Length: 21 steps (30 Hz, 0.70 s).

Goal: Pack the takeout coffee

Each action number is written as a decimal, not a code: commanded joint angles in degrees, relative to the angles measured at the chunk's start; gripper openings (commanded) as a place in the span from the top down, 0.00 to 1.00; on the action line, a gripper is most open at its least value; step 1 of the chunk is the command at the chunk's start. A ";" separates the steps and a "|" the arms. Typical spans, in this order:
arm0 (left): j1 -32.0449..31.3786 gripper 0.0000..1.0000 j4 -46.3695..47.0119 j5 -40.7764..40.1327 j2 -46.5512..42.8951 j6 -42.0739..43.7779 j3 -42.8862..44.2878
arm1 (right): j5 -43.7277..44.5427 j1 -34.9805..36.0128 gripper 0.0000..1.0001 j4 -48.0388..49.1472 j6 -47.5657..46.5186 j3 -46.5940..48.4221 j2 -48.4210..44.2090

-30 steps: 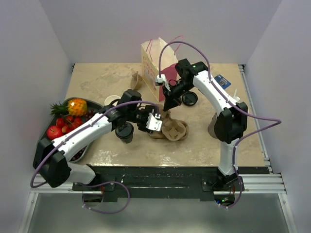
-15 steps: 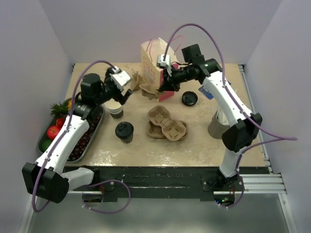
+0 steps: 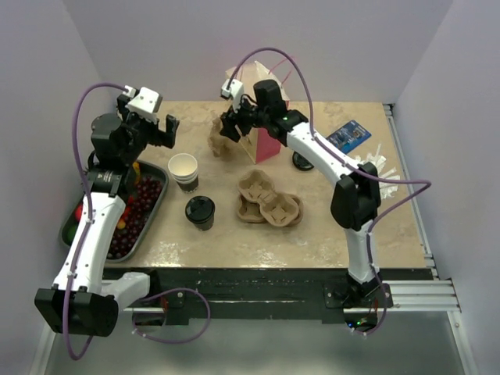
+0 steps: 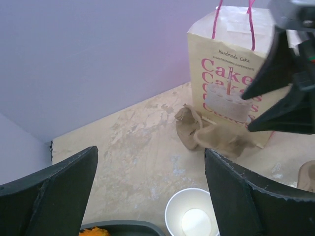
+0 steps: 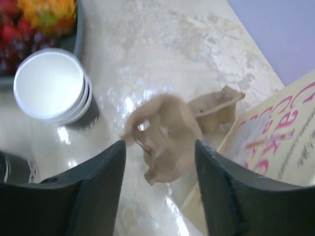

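Both arms have left centre. L gripper (image 3: 148, 129) now sits high at table's left-rear corner, jaws wide, empty. R gripper (image 5: 160, 147) is by bag (image 3: 262, 117) at rear edge, jaws parted, brown scrap (image 5: 165, 130) loose below. Coffee (image 3: 200, 211) stands untouched nr front edge, left of carrier (image 3: 269, 205). Packing not begun.

Top view: bright, even, diffuse light, with only faint soft shadows on the bench (image 3: 367, 226). Right wrist view is worse. The brown cardboard piece (image 5: 165, 132) is smeared by motion blur, and white glare patches sit on the glossy bench beside the stacked cups (image 5: 49, 86). Left wrist view is sharp on the cake bag (image 4: 229, 73). My left gripper (image 4: 151, 162) fingers (image 4: 54, 196) show dark, with little detail.
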 commanded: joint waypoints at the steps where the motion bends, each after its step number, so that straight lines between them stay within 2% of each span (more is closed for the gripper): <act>1: 0.45 0.07 0.11 3.24 -1.00 -2.37 1.17 | 2.16 0.91 0.27 2.15 5.72 9.79 4.78; 3: 0.45 0.07 -0.33 5.96 -0.91 -1.32 0.82 | 1.55 0.91 0.17 2.05 4.42 7.44 1.72; 4: 0.45 0.07 -0.33 6.75 -0.99 -0.97 0.56 | 1.46 0.91 0.01 2.05 3.45 3.51 -0.03; 9: 0.28 0.07 -1.04 17.38 -2.75 3.85 -4.26 | -1.18 0.83 0.01 1.88 -1.48 -13.64 -17.05; 10: -0.51 0.07 -1.12 18.35 -3.19 4.74 -5.23 | -1.53 0.91 0.01 0.57 -2.01 -18.10 -18.93; 12: -2.53 0.08 -2.17 18.45 -4.33 8.50 -7.43 | -1.88 0.91 0.01 -5.73 -5.59 -21.12 -23.40; 15: -7.80 0.08 -3.76 16.43 -5.39 13.77 -9.71 | 0.48 1.00 0.11 -10.15 -6.41 -28.24 -27.72; 16: -9.98 0.08 -3.76 16.08 -5.56 14.67 -10.33 | 0.75 0.91 0.18 -11.39 -6.93 -31.74 -30.52; 21: -12.82 0.10 -4.64 17.57 -6.18 16.25 -14.81 | -1.87 1.09 0.43 -17.37 -8.26 -37.13 -34.42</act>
